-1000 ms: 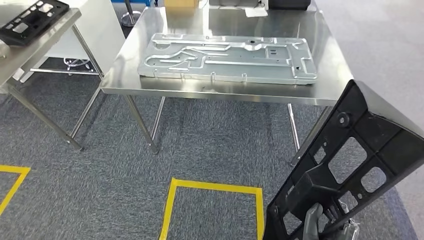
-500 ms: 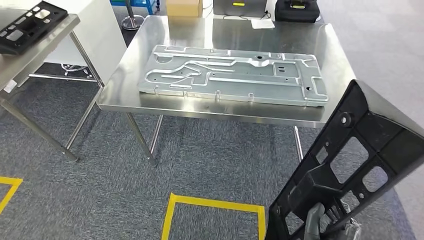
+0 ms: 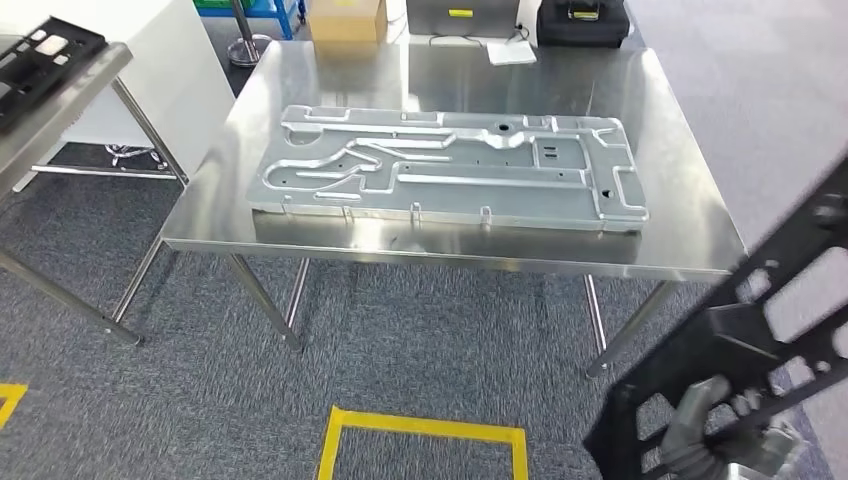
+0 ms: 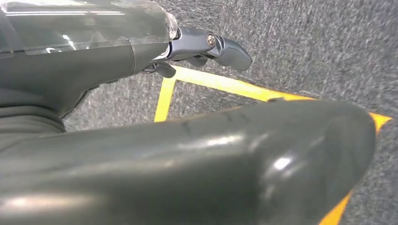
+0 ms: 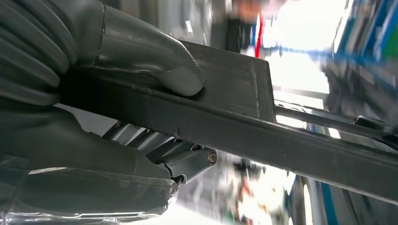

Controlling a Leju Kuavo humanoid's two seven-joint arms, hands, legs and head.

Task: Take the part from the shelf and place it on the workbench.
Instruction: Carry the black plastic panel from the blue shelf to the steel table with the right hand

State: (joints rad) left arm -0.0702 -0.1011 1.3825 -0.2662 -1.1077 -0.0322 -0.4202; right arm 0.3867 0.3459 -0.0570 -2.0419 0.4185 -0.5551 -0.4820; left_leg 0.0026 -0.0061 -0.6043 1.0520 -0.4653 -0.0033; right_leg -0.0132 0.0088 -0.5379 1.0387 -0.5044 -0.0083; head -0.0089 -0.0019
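The part is a black plastic frame with cut-out windows [image 3: 775,300], held tilted at the lower right of the head view, short of the workbench. My right hand [image 3: 715,435] grips it near its lower end. In the right wrist view the thumb [image 5: 155,61] presses on a bar of the black part [image 5: 244,126], with the other fingers closed beneath it. The steel workbench [image 3: 690,205] stands ahead with a large stamped metal panel [image 3: 450,165] lying on it. My left hand [image 4: 187,154] hangs over the carpet, its fingers [image 4: 220,47] held out and holding nothing.
The shelf [image 3: 60,95] at the far left carries another black part [image 3: 40,55]. Yellow tape [image 3: 420,428] marks a square on the grey carpet before the workbench. Boxes and a black bag [image 3: 580,22] lie beyond the table's far edge.
The whole view has shifted: the workbench is now nearer and lower in the picture. The black part in my right hand has moved toward the right edge.
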